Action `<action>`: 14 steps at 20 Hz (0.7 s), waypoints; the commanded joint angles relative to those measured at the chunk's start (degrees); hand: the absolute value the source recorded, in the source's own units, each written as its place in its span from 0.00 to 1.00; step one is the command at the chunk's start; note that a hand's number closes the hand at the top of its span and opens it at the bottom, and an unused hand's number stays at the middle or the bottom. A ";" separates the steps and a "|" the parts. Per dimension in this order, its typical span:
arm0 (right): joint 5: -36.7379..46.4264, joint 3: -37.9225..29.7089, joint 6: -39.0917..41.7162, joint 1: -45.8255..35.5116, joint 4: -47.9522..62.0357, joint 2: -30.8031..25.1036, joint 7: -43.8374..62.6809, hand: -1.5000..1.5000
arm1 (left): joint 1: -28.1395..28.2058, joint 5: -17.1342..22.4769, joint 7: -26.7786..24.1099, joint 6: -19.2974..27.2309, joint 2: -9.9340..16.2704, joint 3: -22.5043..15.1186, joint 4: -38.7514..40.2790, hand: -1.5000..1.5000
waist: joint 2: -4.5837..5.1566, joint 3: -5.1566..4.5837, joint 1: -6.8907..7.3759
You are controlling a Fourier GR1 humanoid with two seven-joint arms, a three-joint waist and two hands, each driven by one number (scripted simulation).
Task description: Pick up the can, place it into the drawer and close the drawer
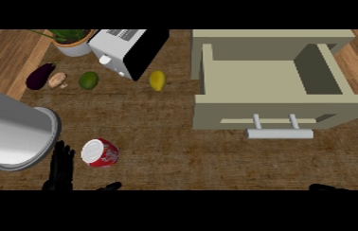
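On the worktop (174, 130): one red can (100, 153) standing upright, one open drawer (269, 78). Left robot hand (60, 167) spread beside can; right robot hand (328, 187) unreadable. Nearby: one lemon (157, 80), one lime (89, 80).

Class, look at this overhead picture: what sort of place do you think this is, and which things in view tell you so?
Most likely a kitchen counter. A toaster-like appliance stands on the wooden counter, produce such as an eggplant and a lemon lies beside it, and a drawer stands open.
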 commanded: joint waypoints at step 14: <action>-2.81 -5.34 4.28 0.65 -1.77 -1.39 1.31 0.00 | -10.33 5.03 -12.19 -1.37 -0.49 7.31 24.04 0.00 | 0.01 0.03 -0.07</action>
